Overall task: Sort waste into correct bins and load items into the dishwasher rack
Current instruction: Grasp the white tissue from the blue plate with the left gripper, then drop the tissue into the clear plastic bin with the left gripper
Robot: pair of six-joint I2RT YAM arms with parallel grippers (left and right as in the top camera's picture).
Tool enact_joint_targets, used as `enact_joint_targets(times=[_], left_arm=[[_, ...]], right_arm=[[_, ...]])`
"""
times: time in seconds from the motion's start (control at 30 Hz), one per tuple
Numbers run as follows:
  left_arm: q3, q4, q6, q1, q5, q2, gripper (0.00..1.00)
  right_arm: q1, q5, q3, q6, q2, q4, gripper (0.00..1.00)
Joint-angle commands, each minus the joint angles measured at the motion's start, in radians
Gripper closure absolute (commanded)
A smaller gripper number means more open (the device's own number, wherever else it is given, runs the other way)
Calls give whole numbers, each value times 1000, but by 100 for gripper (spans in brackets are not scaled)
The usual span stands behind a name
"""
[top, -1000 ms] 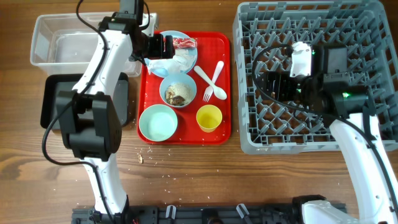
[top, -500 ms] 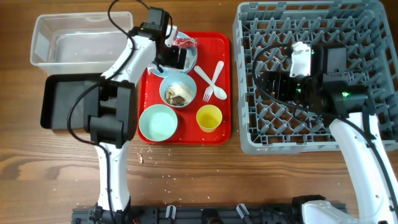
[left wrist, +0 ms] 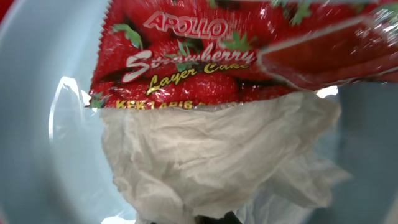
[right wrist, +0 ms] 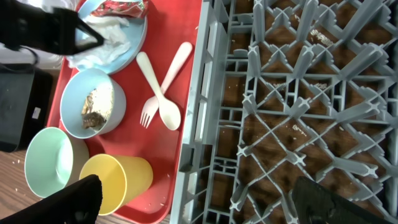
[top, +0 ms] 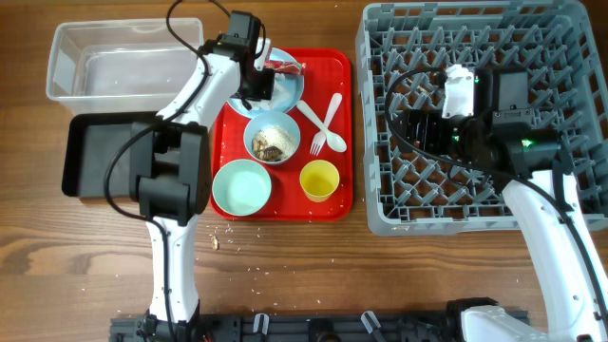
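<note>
Above the red tray, our left gripper mostly hides the tissue on the plate from overhead; grip: we cannot tell | wrist view alone shows the wrapper overlapping it | fork, spoon crossed beside | right gripper spread wide over the rack.

Overhead: left arm is reaching from the bottom edge to upper centre-left, left gripper pointing down, jaw spread unreadable. The right arm is rising along the right side, right gripper aiming left, fingers spreading wide.
</note>
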Motion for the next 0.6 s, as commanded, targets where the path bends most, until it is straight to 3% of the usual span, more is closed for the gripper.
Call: enact_joint_targets(times=[0.0, 0.23, 0.57], left_arm=[[60, -38, -118, 46, 11, -181, 96], [59, -135, -118, 114, 11, -296, 96], [57, -5, -189, 323, -71, -246, 96]], right_arm=[[4, 24, 16, 14, 11, -5, 0], [4, 24, 16, 15, 11, 4, 0], [4, 24, 16, 17, 11, 3, 1]])
